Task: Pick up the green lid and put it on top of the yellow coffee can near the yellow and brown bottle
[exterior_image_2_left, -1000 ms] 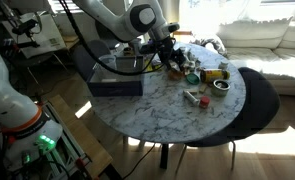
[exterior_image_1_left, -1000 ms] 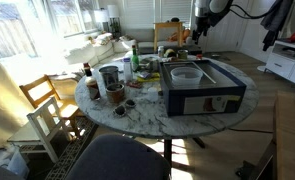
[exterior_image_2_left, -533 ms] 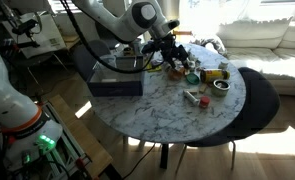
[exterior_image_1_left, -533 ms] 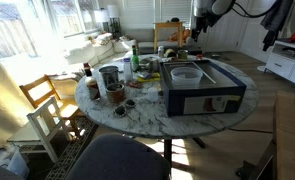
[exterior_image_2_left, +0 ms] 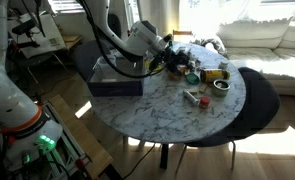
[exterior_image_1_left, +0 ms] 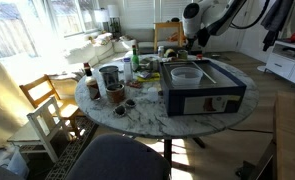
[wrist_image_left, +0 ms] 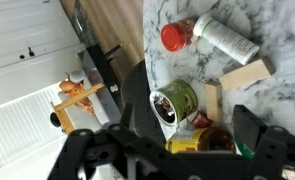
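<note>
Swung down since a second ago, the arm hangs its claw (exterior_image_2_left: pixel 179 64), jaws apart and empty, over the clutter at the tabletop's (exterior_image_2_left: pixel 157 110) far edge. The green lid (exterior_image_2_left: pixel 192 77) lies just beside it, the yellow can (exterior_image_2_left: pixel 215 74) further along that edge.
</note>
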You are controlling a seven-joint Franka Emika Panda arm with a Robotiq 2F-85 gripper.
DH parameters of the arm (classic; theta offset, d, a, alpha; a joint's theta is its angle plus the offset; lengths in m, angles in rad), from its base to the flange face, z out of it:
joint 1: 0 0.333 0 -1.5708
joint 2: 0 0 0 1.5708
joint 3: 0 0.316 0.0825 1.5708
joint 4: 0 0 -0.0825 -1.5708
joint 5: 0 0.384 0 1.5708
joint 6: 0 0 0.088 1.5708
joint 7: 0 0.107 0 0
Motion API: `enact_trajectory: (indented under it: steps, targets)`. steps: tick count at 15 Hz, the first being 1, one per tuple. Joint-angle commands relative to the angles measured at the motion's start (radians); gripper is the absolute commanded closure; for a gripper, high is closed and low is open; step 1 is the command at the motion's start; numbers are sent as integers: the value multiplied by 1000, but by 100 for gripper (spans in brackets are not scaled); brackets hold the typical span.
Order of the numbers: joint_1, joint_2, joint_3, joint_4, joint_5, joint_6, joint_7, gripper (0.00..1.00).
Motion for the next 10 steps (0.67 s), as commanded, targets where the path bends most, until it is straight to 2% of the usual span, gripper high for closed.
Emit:
enact_trajectory:
  steps: [1, 2, 3, 5, 8, 9, 10]
  targets:
    - [27, 139, -39, 92, -264, 40, 174, 0]
    - [-72, 139, 77, 117, -340, -12, 223, 0]
    - [-88, 58, 119, 46, -256, -52, 133, 0]
    - [-117, 94, 147, 79, -325, -52, 184, 0]
    - [-134, 107, 155, 100, -340, -50, 188, 0]
    - [-132, 114, 149, 105, -371, -35, 134, 0]
    - [-158, 129, 166, 121, -409, 33, 98, 0]
